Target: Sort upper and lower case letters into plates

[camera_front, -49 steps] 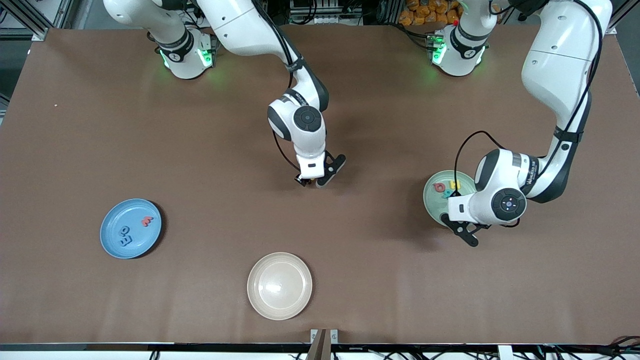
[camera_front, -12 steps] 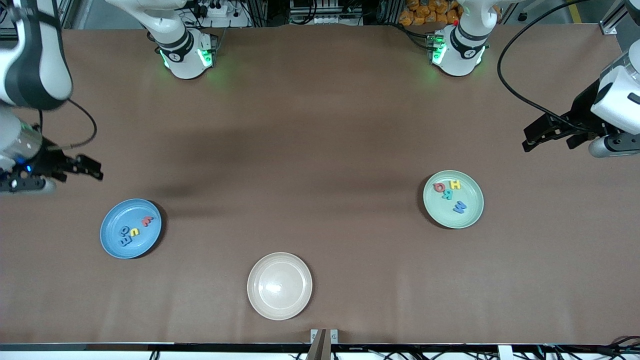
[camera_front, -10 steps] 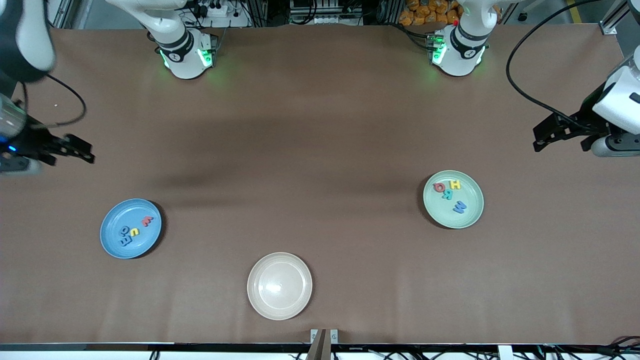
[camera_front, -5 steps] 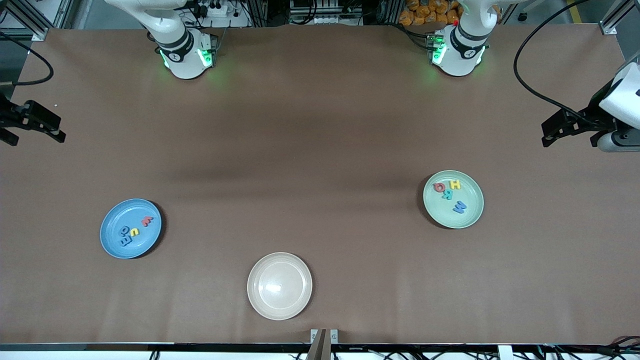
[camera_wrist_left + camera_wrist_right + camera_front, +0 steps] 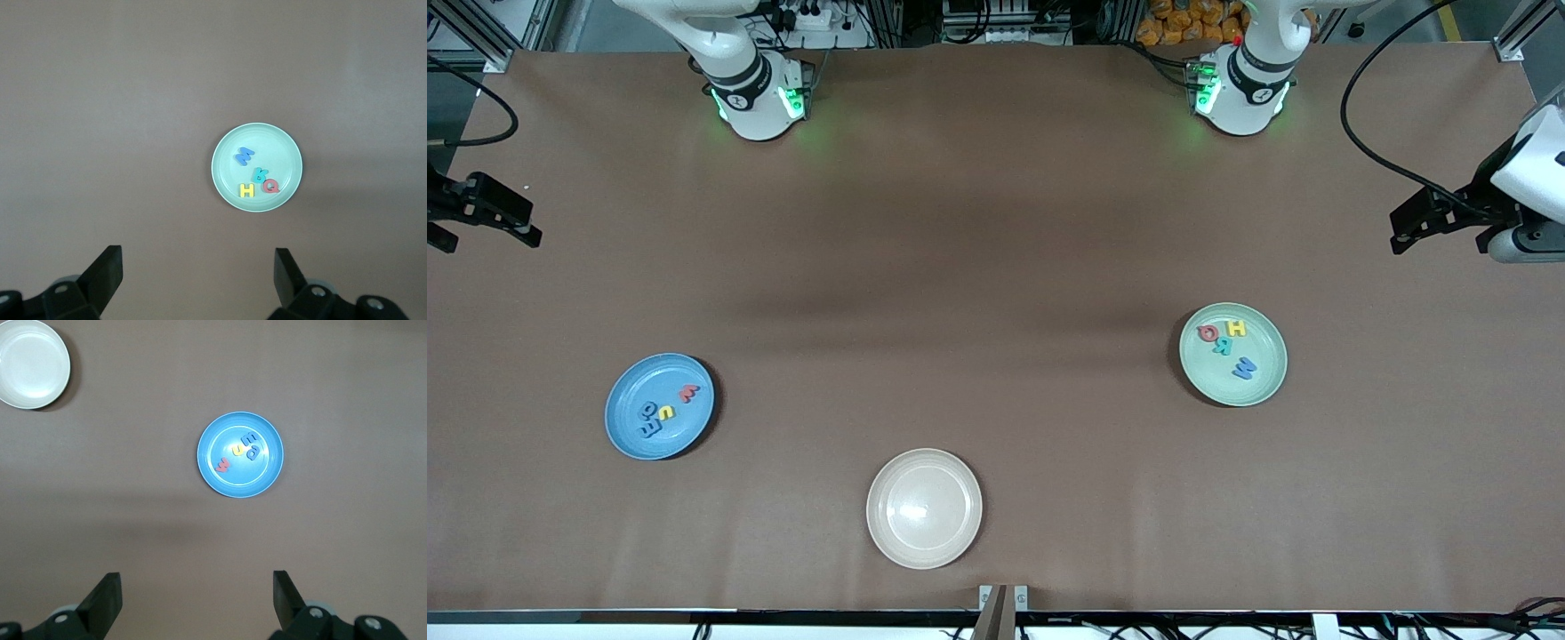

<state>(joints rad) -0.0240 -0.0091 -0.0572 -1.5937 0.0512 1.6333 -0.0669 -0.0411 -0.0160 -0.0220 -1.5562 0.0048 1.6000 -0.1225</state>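
4 bright letters (image 5: pixel 664 411) on each of two plates

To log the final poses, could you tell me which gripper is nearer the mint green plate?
Left. The left gripper, open, hangs high over the table near the mint green plate. The right gripper, open, is at the right arm's end.
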